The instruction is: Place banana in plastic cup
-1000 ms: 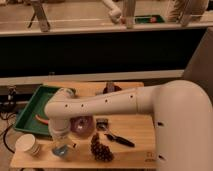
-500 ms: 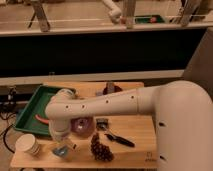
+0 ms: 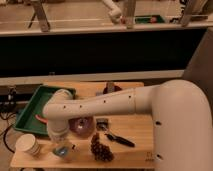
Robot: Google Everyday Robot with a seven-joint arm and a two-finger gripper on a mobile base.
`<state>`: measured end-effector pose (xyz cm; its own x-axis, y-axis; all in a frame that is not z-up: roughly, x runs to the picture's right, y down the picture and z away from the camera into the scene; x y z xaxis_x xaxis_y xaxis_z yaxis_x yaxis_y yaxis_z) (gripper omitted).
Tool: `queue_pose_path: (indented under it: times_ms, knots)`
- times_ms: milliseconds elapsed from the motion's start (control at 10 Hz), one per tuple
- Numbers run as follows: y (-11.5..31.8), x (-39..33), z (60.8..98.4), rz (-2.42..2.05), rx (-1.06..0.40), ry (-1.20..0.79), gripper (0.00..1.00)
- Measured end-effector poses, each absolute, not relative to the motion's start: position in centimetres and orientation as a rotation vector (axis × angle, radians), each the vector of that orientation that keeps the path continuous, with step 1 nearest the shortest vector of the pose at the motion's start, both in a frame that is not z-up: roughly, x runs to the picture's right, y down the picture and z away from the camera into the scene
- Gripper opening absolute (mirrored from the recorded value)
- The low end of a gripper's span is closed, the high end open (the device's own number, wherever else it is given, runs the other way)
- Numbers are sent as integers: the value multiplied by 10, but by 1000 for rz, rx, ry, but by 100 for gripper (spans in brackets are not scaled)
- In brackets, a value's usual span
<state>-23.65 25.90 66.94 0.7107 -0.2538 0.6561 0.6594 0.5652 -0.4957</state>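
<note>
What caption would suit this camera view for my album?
Robot arm's end effector hangs low over a wooden table, between a paper cup and a green tray.

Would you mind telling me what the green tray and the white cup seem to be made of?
Green tray: probably moulded plastic, with an even colour and raised rim. White cup: paper or plastic, matte; unclear. The gripper hangs low beside that cup.

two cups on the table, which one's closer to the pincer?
The clear plastic cup, directly under the pincer at the table's front edge. The white paper cup stands further left, at the corner.
</note>
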Motion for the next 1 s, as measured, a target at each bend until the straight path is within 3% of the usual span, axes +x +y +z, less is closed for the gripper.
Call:
queue_pose_path:
  times_ms: [300, 400, 1000]
  knots:
    - [262, -252, 666, -613, -812, -573, 74]
    - [262, -253, 667, -614, -813, -573, 79]
    - [253, -234, 669, -572, -795, -524, 80]
